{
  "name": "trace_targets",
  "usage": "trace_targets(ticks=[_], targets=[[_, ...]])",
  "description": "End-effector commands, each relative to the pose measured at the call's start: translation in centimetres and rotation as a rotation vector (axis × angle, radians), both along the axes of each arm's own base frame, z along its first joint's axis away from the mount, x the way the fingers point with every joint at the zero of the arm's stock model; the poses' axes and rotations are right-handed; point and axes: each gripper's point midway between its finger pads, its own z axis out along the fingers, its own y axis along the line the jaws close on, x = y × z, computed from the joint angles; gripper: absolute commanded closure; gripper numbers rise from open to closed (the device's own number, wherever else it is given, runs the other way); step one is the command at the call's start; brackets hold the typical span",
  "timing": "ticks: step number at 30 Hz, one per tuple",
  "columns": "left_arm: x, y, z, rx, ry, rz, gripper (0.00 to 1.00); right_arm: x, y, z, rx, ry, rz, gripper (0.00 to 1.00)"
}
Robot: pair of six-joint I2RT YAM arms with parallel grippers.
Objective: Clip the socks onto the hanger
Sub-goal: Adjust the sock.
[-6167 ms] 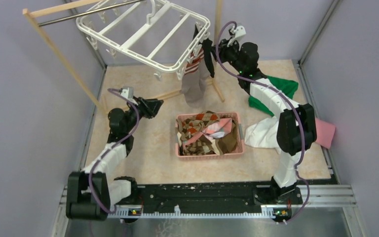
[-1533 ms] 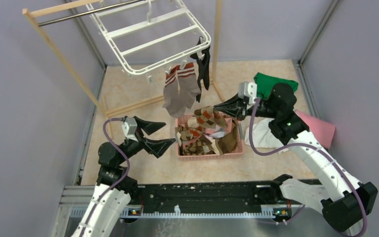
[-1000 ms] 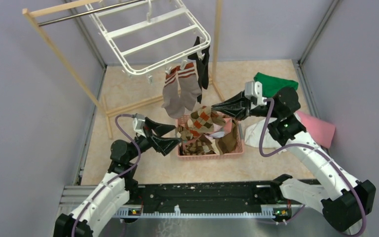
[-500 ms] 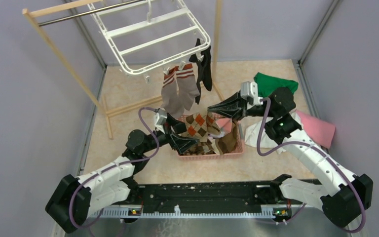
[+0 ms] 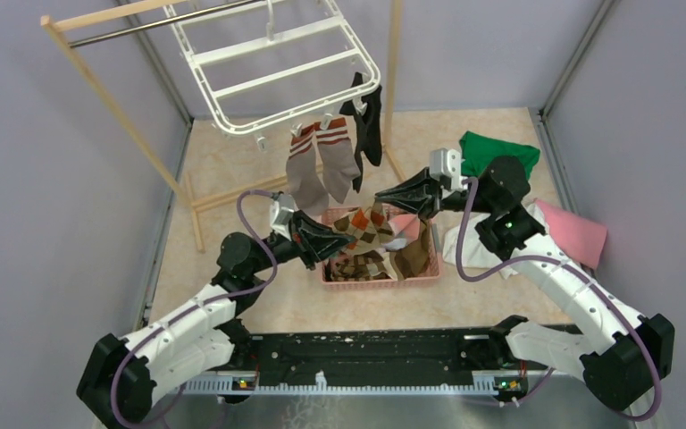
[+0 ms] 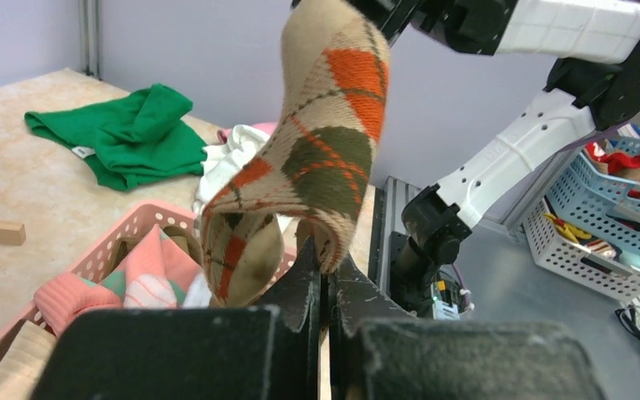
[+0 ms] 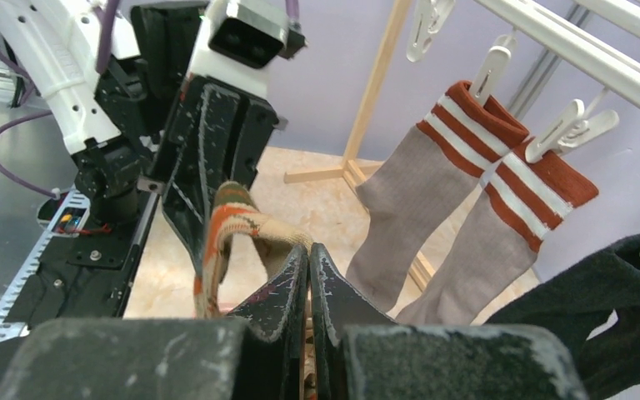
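argyle sock [image 5: 365, 220] over pink basket [image 5: 380, 281], right jaws still pinching it, left jaws now clamped on too

- Beige table [image 5: 232, 170], walled in.
- Pink basket [image 5: 380, 280] mid-table.
- White cloth [image 5: 464, 248] just right of basket.
- Green cloth [image 5: 493, 148] far right.
- Pink cloth [image 5: 582, 235] at right edge.
- Wooden rack's foot [image 5: 232, 192] far left.

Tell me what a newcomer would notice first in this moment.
The brown argyle sock stands out: it arches above the pink basket, pinched at one end by the left gripper and at the other by the right gripper. Behind it, two striped-cuff socks and a black sock hang from clips on the white hanger.
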Motion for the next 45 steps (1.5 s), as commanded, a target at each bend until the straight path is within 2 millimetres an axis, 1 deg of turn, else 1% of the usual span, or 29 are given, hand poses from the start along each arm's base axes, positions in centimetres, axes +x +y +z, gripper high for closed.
trace_targets(ticks=[1,2,3,5,8,12,14,16,19,21,24,25,27,29,31,33,38,42,44,45], targets=[[-0.4,1.0,2.5,-0.059,-0.015,0.043,1.0,0.6,0.1,0.5,0.002,-0.04,-0.034,1.0],[-0.3,1.2,2.7,-0.065,0.001,0.056,1.0,1.0,0.1,0.3,-0.004,-0.038,-0.052,1.0],[-0.3,1.3,2.8,-0.071,0.019,0.067,1.0,1.5,0.1,-0.1,-0.013,-0.034,-0.074,0.96],[0.1,1.6,2.9,-0.079,0.08,0.089,1.0,2.5,-0.1,-1.1,-0.044,-0.04,-0.123,0.82],[1.1,1.6,2.6,-0.081,0.25,0.13,1.0,3.2,-0.5,-2.3,-0.097,-0.097,-0.158,0.62],[1.3,1.3,1.9,-0.094,0.462,0.108,1.0,3.3,-0.7,-2.6,-0.129,-0.199,-0.156,0.39],[1.3,1.2,2.0,-0.135,0.566,0.096,1.0,2.9,-0.7,-2.5,-0.137,-0.259,-0.131,0.32],[1.4,1.5,2.6,-0.215,0.662,0.088,1.0,1.9,-0.6,-2.9,-0.153,-0.332,-0.06,0.29],[1.8,2.4,3.6,-0.392,0.822,0.06,1.0,-0.4,-0.6,-4.1,-0.155,-0.478,0.073,0.27],[2.0,3.0,4.0,-0.479,0.899,0.046,1.0,-1.9,-0.7,-4.4,-0.133,-0.53,0.133,0.27],[2.5,3.4,3.9,-0.516,0.983,0.072,1.0,-3.6,-0.6,-4.6,-0.114,-0.571,0.198,0.27],[2.7,3.4,3.6,-0.511,1.015,0.09,1.0,-4.2,-0.4,-5.2,-0.123,-0.577,0.22,0.27],[2.9,3.5,3.4,-0.518,1.063,0.098,1.0,-4.7,0.1,-5.9,-0.14,-0.614,0.236,0.27],[3.0,3.5,3.4,-0.554,1.123,0.075,1.0,-4.6,0.7,-6.7,-0.162,-0.666,0.219,0.26],[3.0,3.4,3.6,-0.57,1.148,0.047,1.0,-4.3,1.5,-7.0,-0.16,-0.709,0.191,0.26],[2.9,3.1,3.4,-0.563,1.173,0.033,1.0,-3.4,2.3,-7.0,-0.16,-0.75,0.126,0.26],[2.9,2.9,3.0,-0.567,1.22,0.018,1.0,-2.1,3.7,-6.9,-0.159,-0.828,0.033,0.28],[2.8,2.8,2.9,-0.566,1.23,0.007,1.0,-1.0,4.0,-6.1,-0.132,-0.847,-0.04,0.36],[2.8,2.8,2.8,-0.565,1.236,0.005,1.0,-0.7,4.0,-5.8,-0.123,-0.851,-0.064,0.42],[2.8,2.8,2.6,-0.564,1.24,0.007,1.0,-0.8,4.0,-5.6,-0.116,-0.853,-0.067,0.47]])
